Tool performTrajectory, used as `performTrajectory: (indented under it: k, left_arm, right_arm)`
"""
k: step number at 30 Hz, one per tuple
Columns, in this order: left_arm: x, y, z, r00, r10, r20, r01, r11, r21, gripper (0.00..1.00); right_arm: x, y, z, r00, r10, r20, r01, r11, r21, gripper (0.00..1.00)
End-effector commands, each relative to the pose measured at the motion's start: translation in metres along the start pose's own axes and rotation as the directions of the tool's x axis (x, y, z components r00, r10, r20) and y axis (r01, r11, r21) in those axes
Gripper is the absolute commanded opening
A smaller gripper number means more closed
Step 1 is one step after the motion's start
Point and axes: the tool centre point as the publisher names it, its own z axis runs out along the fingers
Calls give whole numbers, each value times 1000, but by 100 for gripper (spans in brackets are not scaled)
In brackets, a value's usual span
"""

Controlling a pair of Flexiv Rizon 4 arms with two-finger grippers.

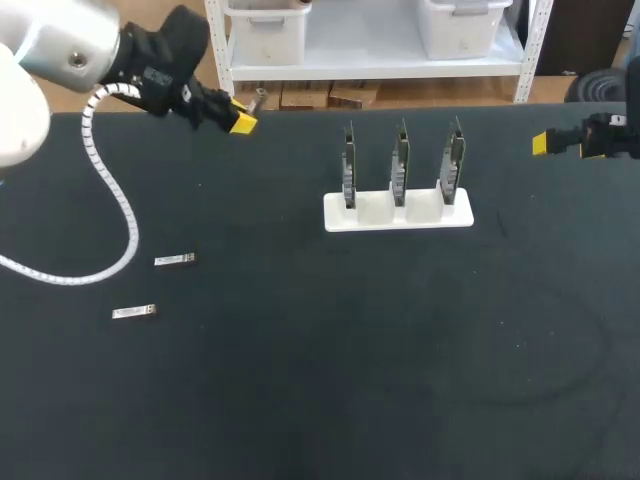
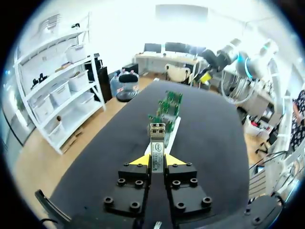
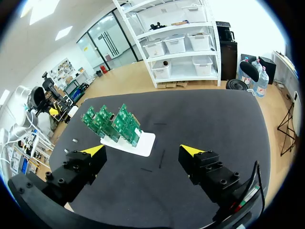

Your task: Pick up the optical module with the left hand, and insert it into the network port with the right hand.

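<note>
Clamped in the left gripper (image 2: pixel 157 160) at ten o'clock over the surface (image 1: pixel 300 380): the optical module (image 2: pixel 157 142). At two o'clock, the right gripper (image 3: pixel 143 150), spread wide apart.

Stand (image 1: pixel 398 212) is sitting centre-far on the table (image 1: pixel 400 380), carrying three boards (image 1: pixel 400 160) side by side. Far loose module (image 1: pixel 174 260) and near loose module (image 1: pixel 133 313) are lying well left of it. Left gripper (image 2: pixel 157 160) is hanging far-left, clamping the held module (image 2: pixel 157 143); right gripper (image 3: pixel 143 151) is hanging far-right, fingers apart.
</note>
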Motion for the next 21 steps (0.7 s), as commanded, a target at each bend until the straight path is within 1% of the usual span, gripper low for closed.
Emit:
performTrajectory:
  k: [1, 4, 16, 17, 19, 21]
  left_arm:
    - [-5, 3, 12, 989, -15, 145, 8, 999, 52, 0]
    - [-10, 3, 16, 988, -16, 155, 8, 999, 49, 0]
    - [-10, 3, 16, 988, -16, 155, 8, 999, 49, 0]
    - [-8, 3, 14, 988, -16, 152, 11, 999, 36, 0]
    - [-10, 0, 12, 982, -10, 187, 4, 999, 32, 0]
    - [-19, -6, 14, 971, 2, 241, -12, 999, 41, 0]
  right_arm:
    - [0, 0, 0, 1000, 0, 0, 0, 1000, 0, 100]
    - [0, 0, 0, 1000, 0, 0, 0, 1000, 0, 100]
    - [0, 0, 0, 1000, 0, 0, 0, 1000, 0, 100]
    - [0, 0, 0, 1000, 0, 0, 0, 1000, 0, 100]
    - [0, 0, 0, 1000, 0, 0, 0, 1000, 0, 100]
    - [0, 0, 0, 1000, 0, 0, 0, 1000, 0, 100]
